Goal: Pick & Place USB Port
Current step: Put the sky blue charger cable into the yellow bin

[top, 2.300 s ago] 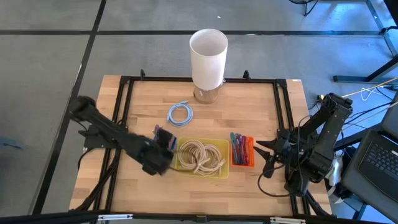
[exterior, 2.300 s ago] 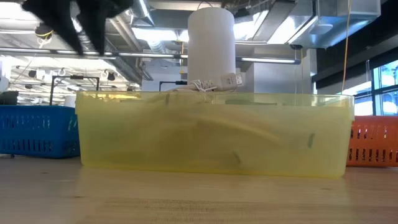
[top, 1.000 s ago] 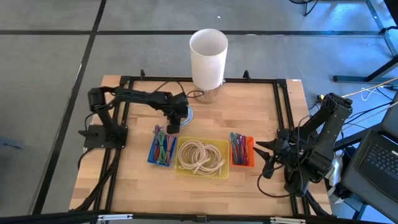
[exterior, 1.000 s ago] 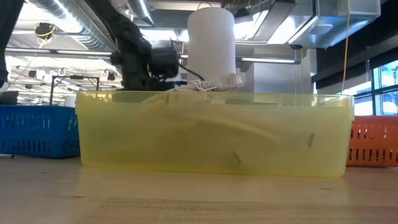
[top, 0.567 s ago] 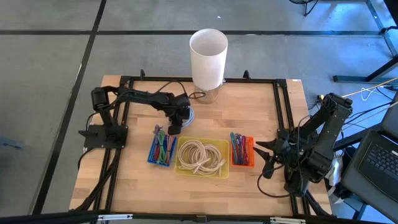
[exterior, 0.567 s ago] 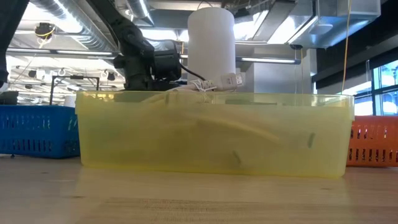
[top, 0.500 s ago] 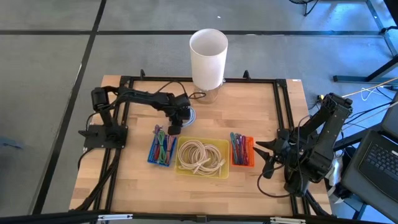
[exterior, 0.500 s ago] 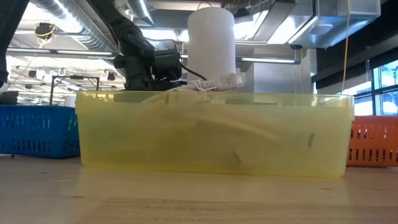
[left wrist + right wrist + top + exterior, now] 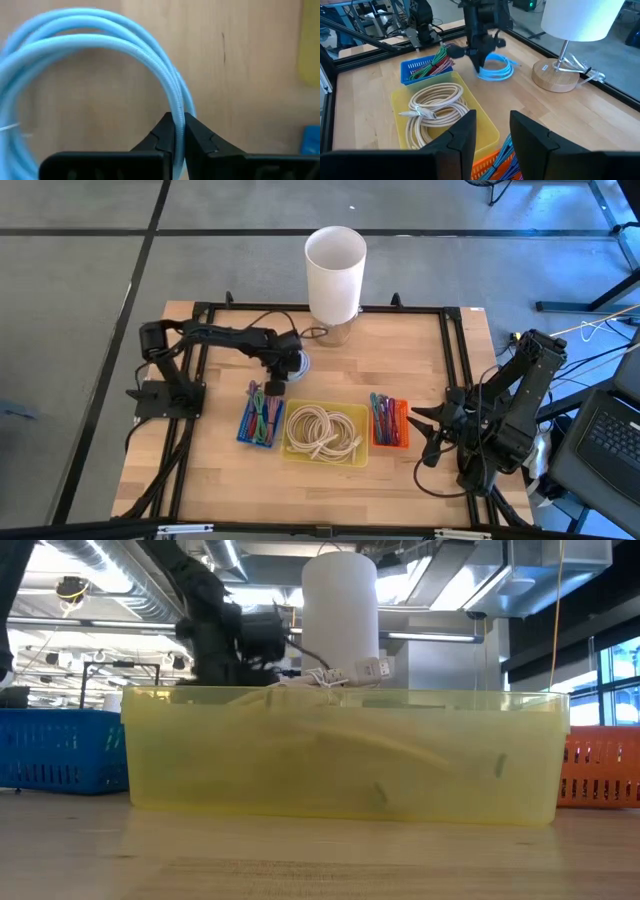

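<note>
A light-blue coiled USB cable (image 9: 298, 363) lies flat on the wooden table, just in front of the white lamp (image 9: 335, 275). My left gripper (image 9: 179, 122) reaches down onto the coil's rim and is shut on it; the right wrist view shows this gripper (image 9: 479, 64) standing over the cable (image 9: 497, 70). My right gripper (image 9: 492, 127) waits open at the table's right side (image 9: 425, 430), holding nothing. My left gripper pinches the coil's rim (image 9: 177, 102) between its two fingertips, on the side toward the bins. The fingers come from above, pointing down, and lie across the strands. I cannot tell how many strands are caught. The coil rests on the table.
Three bins stand in a row near the front: a blue one (image 9: 261, 418) with coloured cables, a yellow one (image 9: 345, 457) with beige cables, and an orange one (image 9: 390, 442) with coloured cables. The lamp's wooden base (image 9: 555, 75) and cord sit behind the coil.
My left gripper has moved from beside the yellow bin to the blue coil and come down onto it. The coil lies where it was.
</note>
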